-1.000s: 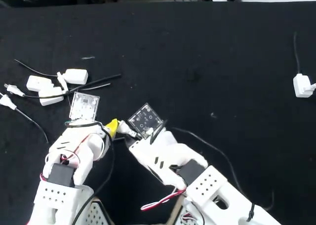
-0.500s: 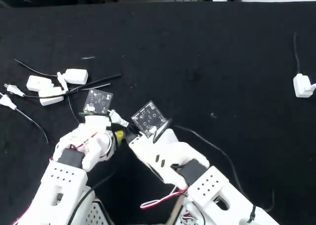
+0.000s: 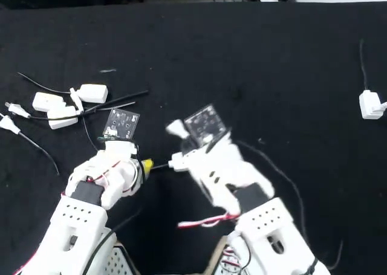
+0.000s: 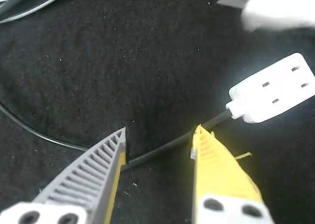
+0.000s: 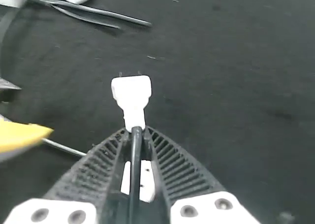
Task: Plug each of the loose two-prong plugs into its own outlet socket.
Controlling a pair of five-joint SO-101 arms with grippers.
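Holding 1 plug (image 5: 131, 98) by its cord (image 5: 134, 155), the right gripper (image 5: 136, 130) is clamped shut. The left gripper (image 4: 160, 133) stands open astride the wire (image 4: 167, 146) of the socket (image 4: 273, 96). The held plug does not appear seated yet.

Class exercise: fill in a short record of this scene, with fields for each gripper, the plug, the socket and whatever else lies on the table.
Left gripper: open, fingers either side of the black cord behind the outlet socket
Right gripper: shut on the white two-prong plug, which sticks out past its tips
Socket state: white, on the black table, visible slots empty
Elsewhere: white plugs and cords clustered on the left arm's side; white adapter at the opposite edge
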